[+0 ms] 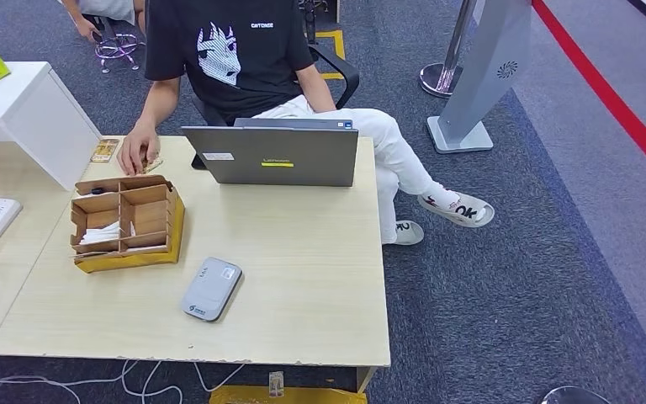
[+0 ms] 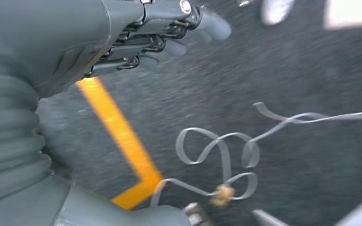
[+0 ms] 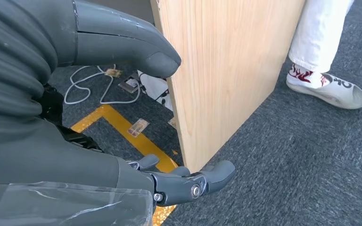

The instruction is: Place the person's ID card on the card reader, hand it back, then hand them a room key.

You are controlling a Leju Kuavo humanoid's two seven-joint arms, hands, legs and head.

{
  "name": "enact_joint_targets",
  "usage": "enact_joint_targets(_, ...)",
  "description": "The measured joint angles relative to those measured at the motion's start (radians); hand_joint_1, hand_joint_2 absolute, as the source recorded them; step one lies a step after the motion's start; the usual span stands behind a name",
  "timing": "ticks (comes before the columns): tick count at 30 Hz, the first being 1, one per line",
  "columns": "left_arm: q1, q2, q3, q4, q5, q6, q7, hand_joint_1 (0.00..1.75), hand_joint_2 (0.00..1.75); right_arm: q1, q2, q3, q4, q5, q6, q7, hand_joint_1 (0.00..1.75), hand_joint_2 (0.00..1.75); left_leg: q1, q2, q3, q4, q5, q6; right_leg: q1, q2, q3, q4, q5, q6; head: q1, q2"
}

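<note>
Grey carpet surrounds the wooden counter (image 1: 303, 278). On it, the grey reader (image 1: 211, 289) lies near the front edge, just right of a cardboard box (image 1: 126, 223) with white cards. Behind the box, a seated person's hand (image 1: 139, 153) rests on a card (image 1: 152, 165). Both robot hands hang over the floor, empty with fingers apart: left hand (image 2: 122, 42), right hand (image 3: 122, 108).

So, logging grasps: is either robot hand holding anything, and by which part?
Nothing is held. The left hand and right hand hang open, fingers around nothing.
</note>
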Motion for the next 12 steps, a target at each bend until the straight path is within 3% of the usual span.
enact_joint_targets(1,-0.002,0.003,0.0,0.022,-0.006,0.001,0.024,1.72,1.75,0.0,0.0,0.001,0.0,0.003,0.003,0.0,0.96,1.75,0.0,0.0,0.0,0.0,0.0,0.0,0.0,0.0,0.0,0.0,0.0,0.0,0.0,0.0)
enact_joint_targets(3,-0.006,0.006,0.0,0.058,-0.02,0.007,0.08,1.75,1.75,0.0,0.0,0.003,0.0,0.01,0.012,-0.001,1.74,1.75,0.0,0.0,0.0,0.0,0.0,0.0,0.0,0.0,0.0,0.0,0.0,0.0,0.0,0.0)
enact_joint_targets(8,-0.008,0.0,-0.002,0.125,-0.087,0.085,0.22,1.75,1.75,-0.002,0.0,0.006,0.0,0.019,0.03,-0.005,1.75,1.75,0.0,0.0,0.0,0.0,0.0,0.0,0.0,0.0,0.0,0.0,0.0,0.0,0.0,0.0)
enact_joint_targets(12,-0.009,-0.003,-0.003,0.15,-0.102,0.106,0.241,1.75,1.75,-0.002,0.0,0.006,0.0,0.02,0.03,-0.006,1.75,1.75,0.0,0.0,0.0,0.0,0.0,0.0,0.0,0.0,0.0,0.0,0.0,0.0,0.0,0.0)
